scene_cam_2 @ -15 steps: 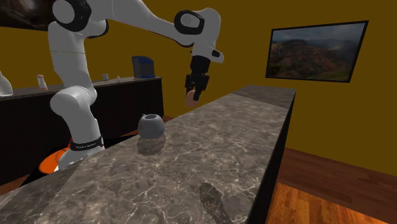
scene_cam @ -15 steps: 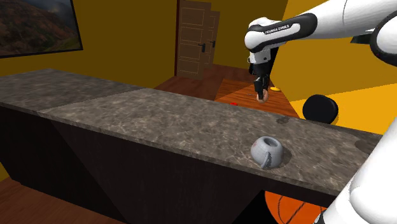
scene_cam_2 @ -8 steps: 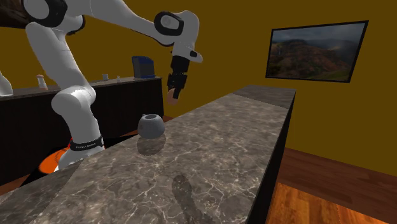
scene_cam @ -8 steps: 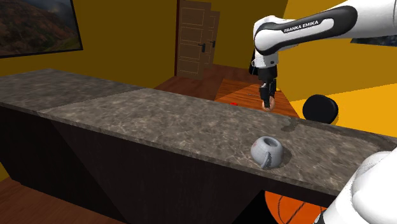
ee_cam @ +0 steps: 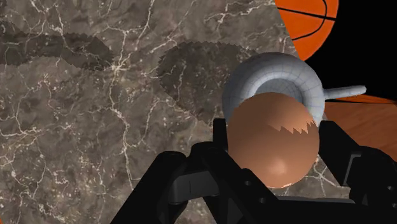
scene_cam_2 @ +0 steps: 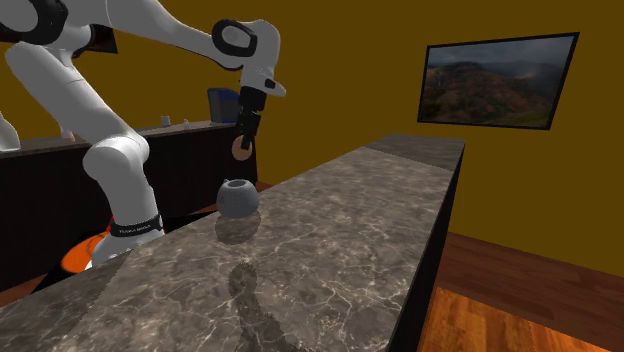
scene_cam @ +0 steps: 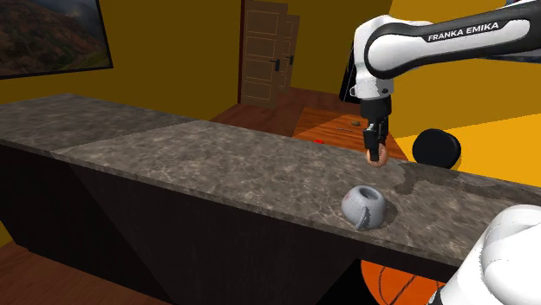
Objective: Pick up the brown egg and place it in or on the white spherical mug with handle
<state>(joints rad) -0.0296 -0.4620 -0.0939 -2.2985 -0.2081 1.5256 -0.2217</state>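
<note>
- Brown egg (ee_cam: 273, 140): you have it clamped between the two black fingers of the gripper (scene_cam: 377, 155), carried in the air above the dark stone counter (scene_cam: 217, 156) and touching nothing else.
- Change noted: over the last second the arm has carried the egg sideways and somewhat lower. In the shoulder view it has gone from over the counter's far edge toward that view's right. In the second exterior view it has crossed from the right of the mug (scene_cam_2: 238, 198) to a point over it.
- Mug status: the pale rounded mug has not shifted; it sits on the counter near its edge, mouth upward, handle sticking out to one side.
- Alignment: in the wrist view the egg overlaps the near part of the mug's rim (ee_cam: 254, 70), so the mouth lies just ahead of the fingers. I judge the line-up nearly but not fully centred.
- Meaning for the task: pick-up is done and transport is almost finished. What remains is a small correction over the mouth, a descent and a release.
- Risk: the mouth looks narrow beside the egg. Release off-centre and it may roll off the rim toward the counter edge, beyond which an orange basketball (ee_cam: 308, 25) lies below.
</note>
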